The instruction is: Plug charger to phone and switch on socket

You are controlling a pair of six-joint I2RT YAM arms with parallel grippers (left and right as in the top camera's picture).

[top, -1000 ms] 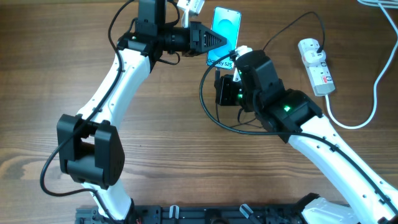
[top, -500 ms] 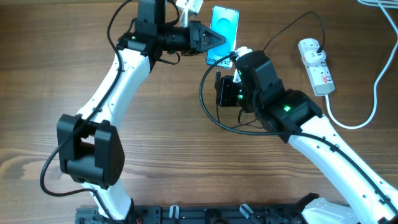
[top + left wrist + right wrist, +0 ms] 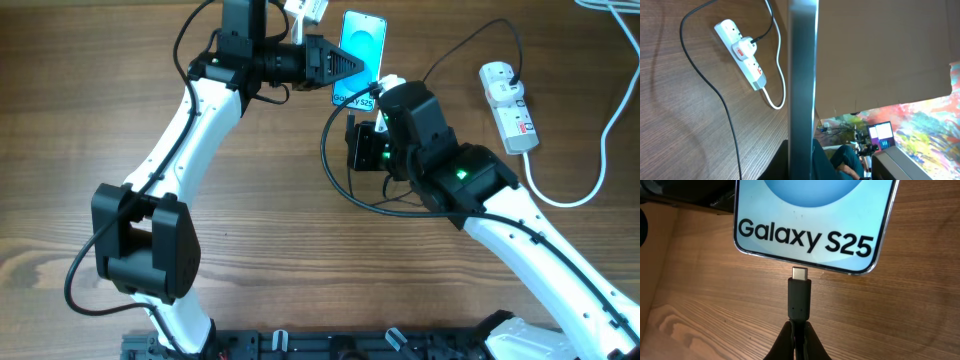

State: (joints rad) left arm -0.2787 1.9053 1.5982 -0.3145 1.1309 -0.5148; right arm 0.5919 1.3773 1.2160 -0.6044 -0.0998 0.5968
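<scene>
The phone [image 3: 361, 52] is held up above the table's far middle with its teal screen up; the right wrist view shows its bottom end with "Galaxy S25" text [image 3: 807, 225]. My left gripper [image 3: 345, 63] is shut on the phone's left edge; the left wrist view shows the phone edge-on [image 3: 802, 85] between the fingers. My right gripper [image 3: 800, 330] is shut on the charger's black connector [image 3: 800, 297], whose metal tip is right at the phone's bottom edge, just touching or a hair apart. The charger cable [image 3: 340, 180] loops away and runs to the white socket [image 3: 507, 106] at the right.
The socket's thick white cord [image 3: 590, 170] curves along the right edge. The socket also shows in the left wrist view [image 3: 742, 52] with a plug in it and the black cable [image 3: 715, 95] across the wood.
</scene>
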